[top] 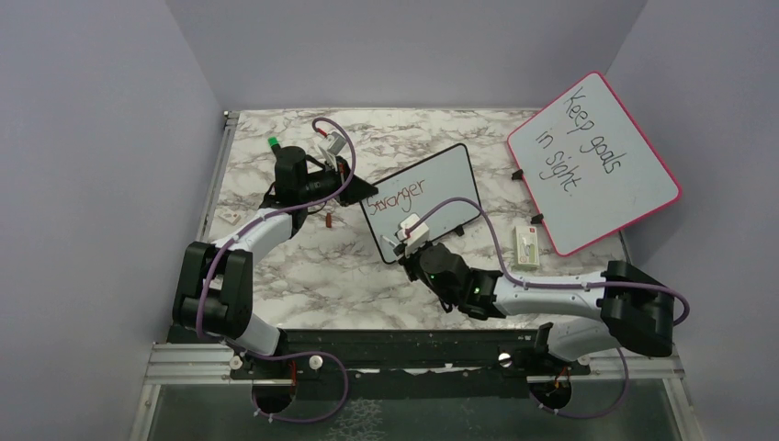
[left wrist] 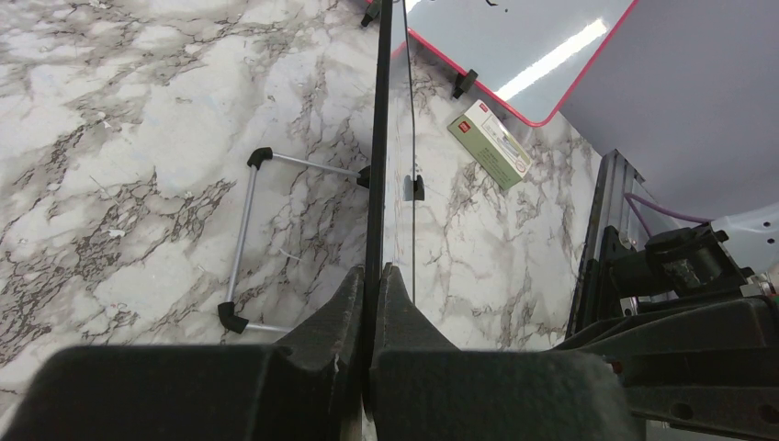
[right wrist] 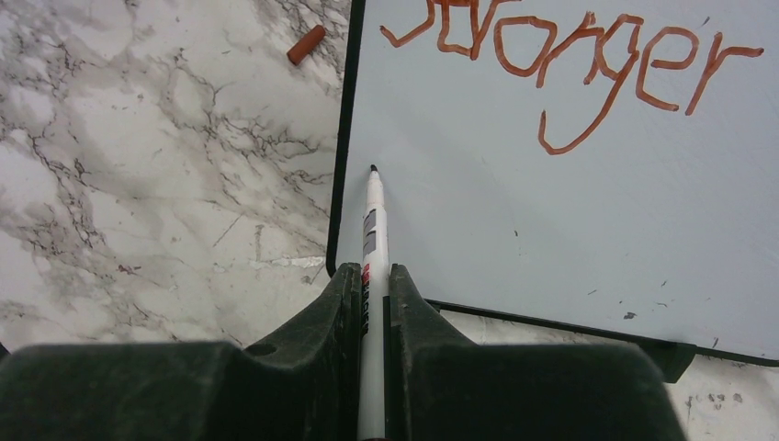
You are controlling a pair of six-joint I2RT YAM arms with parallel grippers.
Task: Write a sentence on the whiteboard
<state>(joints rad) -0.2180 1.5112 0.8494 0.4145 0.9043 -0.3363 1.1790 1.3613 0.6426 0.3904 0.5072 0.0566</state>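
Observation:
The small black-framed whiteboard [top: 432, 204] stands tilted on the marble table. The reddish-brown word "Stronger" [top: 397, 195] runs along its top, also in the right wrist view [right wrist: 588, 55]. Only this one line shows. My left gripper [top: 344, 175] is shut on the board's left edge [left wrist: 377, 138], seen edge-on between the fingers [left wrist: 342, 303]. My right gripper [top: 404, 241] is shut on a white marker [right wrist: 372, 230]. Its dark tip [right wrist: 373, 169] sits at the board's lower left, below the word. The board's face fills much of the right wrist view [right wrist: 551, 211].
A larger pink-framed board [top: 592, 161] with black handwriting leans at the right. A small white-green box [top: 525, 246] lies beside it. A reddish marker cap [top: 330, 220] lies left of the small board. A wire stand [left wrist: 241, 239] lies behind the board. A metal rail runs along the table's near edge.

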